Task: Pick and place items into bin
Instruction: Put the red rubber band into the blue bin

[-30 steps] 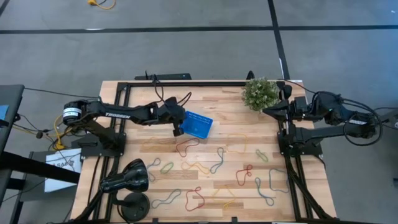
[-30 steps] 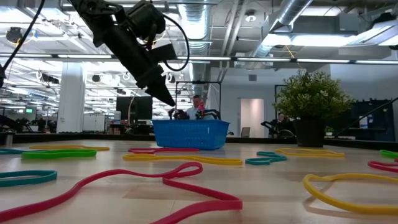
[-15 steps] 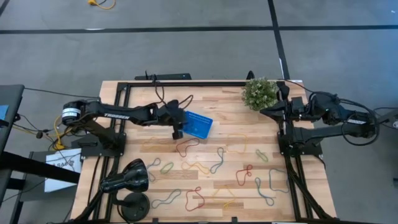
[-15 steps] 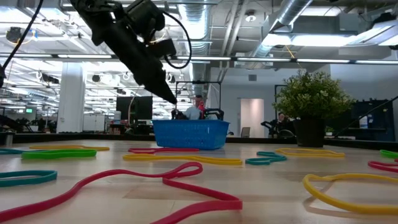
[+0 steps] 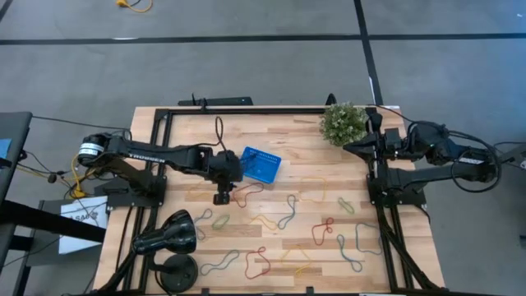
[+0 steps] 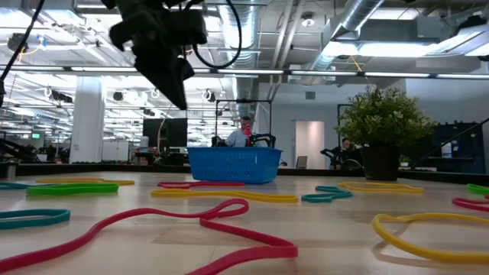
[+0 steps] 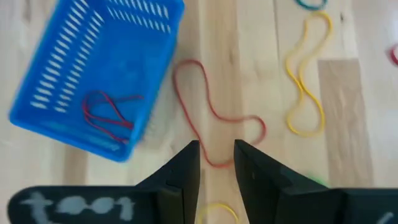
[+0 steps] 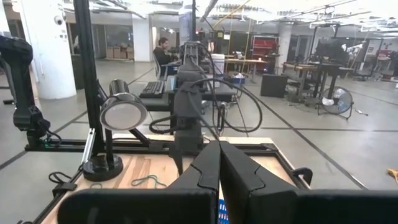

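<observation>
The blue bin (image 5: 262, 164) sits slightly above the desk (image 5: 189, 123) centre in the high view, its long axis running from about ten o'clock to four o'clock; one thin red loop in the bin (image 7: 106, 115) lies on its floor. The left tool (image 5: 222, 197) hangs at the bin's seven o'clock, just off its corner, fingers (image 7: 184, 171) a small gap apart and empty, over a red loop (image 7: 211, 118) lying flat beside the bin. A yellow loop (image 7: 305, 81) lies farther out. Bare wood stays open toward twelve o'clock — the other loops crowd the six o'clock half of the desk. The right tool (image 5: 352, 147) waits at the three o'clock edge by the potted plant (image 5: 343, 123), fingers (image 8: 205, 165) pressed together.
</observation>
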Available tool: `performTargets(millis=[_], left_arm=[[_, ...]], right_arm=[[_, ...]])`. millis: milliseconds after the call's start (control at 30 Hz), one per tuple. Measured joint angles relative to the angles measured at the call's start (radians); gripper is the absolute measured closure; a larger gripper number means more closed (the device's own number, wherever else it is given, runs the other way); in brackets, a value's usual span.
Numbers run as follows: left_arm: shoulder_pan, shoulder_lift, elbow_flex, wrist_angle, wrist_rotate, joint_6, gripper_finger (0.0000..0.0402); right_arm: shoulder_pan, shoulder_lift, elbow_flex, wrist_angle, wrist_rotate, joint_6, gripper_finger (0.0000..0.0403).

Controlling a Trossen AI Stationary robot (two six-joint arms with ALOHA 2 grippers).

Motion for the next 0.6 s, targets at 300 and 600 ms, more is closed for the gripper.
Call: performTargets(millis=[300,600], left_arm=[[-0.083,0.000,0.000,-0.017,-0.002,0.012,0.0310],[-0.109,0.001,-0.001,0.047,-0.025,0.023,0.0245]], right_arm=[[0.000,0.000,0.000,-0.073,0.000,0.001,0.0403],[0.000,0.032,0.000,-0.074,-0.005,0.034,0.0403]])
